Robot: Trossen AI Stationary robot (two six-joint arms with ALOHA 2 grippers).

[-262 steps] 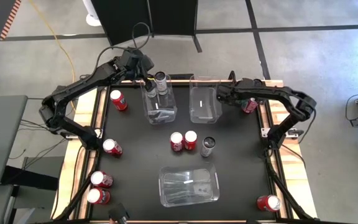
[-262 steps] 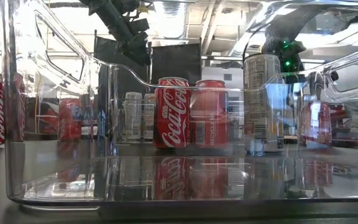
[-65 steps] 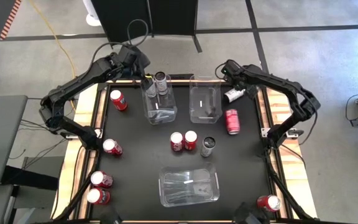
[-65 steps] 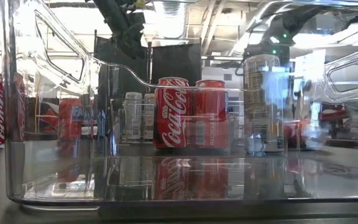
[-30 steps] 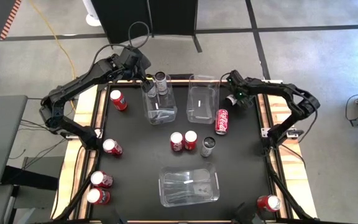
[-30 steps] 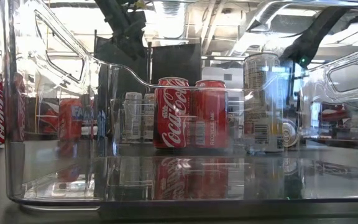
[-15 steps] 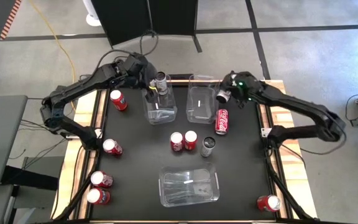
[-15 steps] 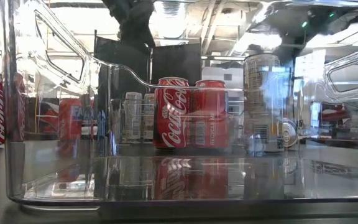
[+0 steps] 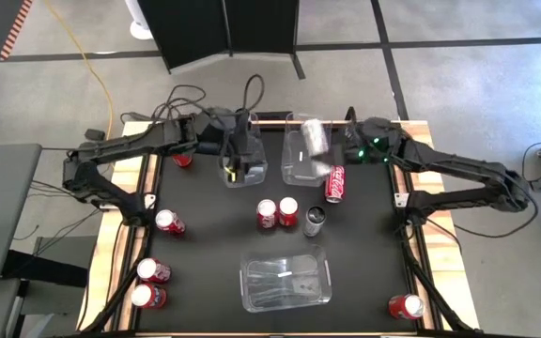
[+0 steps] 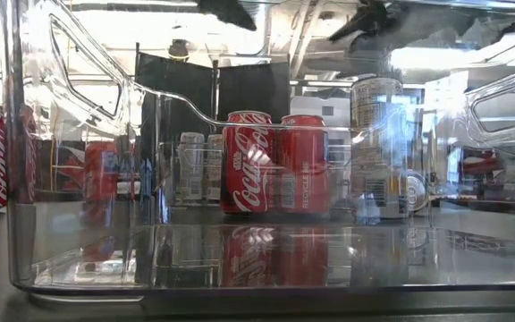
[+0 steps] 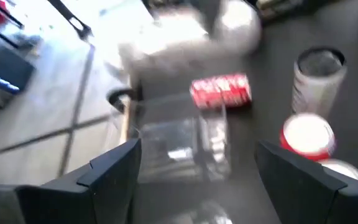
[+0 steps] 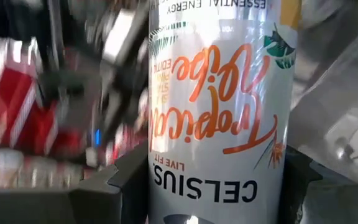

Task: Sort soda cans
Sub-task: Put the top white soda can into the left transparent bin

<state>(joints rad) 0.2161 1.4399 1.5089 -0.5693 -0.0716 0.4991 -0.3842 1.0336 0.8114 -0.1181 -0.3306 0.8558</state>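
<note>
Right gripper [image 9: 319,141]: clamped on silver can [image 12: 219,99], held above right-hand clear bin [image 9: 294,169]. Left gripper [image 9: 236,155]: jaws wide, empty, above left-hand bin [image 9: 252,174]. Red can [image 9: 335,183] lying beside right-hand bin.

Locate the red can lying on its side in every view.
High view: lying red can right of centre.
Low view: its silver end at right, seen through a clear bin.
Left wrist view: centre.
Right wrist view: cannot tell; held Celsius can fills it.
Shared landmark: upright silver can beside it.
</note>
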